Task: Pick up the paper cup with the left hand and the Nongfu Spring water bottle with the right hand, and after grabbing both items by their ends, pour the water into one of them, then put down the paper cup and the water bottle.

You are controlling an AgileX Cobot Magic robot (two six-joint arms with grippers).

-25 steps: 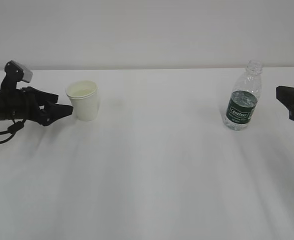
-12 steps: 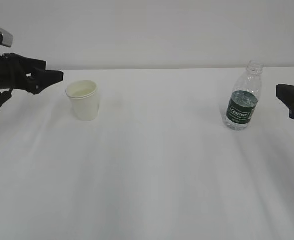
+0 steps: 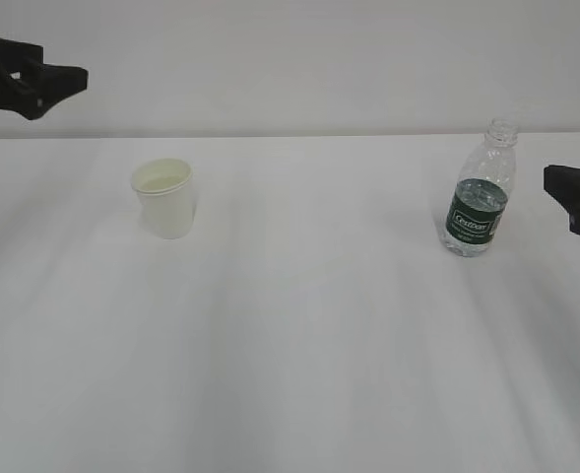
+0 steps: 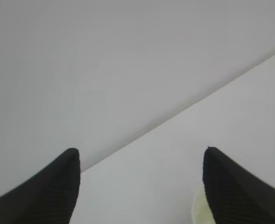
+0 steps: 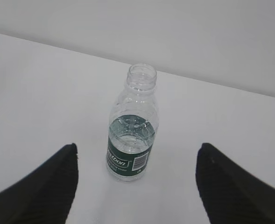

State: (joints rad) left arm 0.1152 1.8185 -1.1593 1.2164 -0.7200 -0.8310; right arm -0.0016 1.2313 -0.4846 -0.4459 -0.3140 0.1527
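Exterior view shows the paper cup [image 3: 163, 198] upright on the counter [image 3: 309, 335] – light, crushable, best held gently round its wall. The C'estbon water bottle [image 3: 480, 192] (uncapped, part full) looks thin and slippery. The left hand [image 3: 58, 81] and right hand [image 5: 136, 151] gape empty.

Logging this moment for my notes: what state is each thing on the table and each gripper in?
paper cup: upright on the table, free of both grippers.
C'estbon water bottle: upright, uncapped, partly filled with water, not gripped.
left hand: open, empty, raised up and to the left of the cup.
right hand: open, empty, facing the bottle, apart from it.
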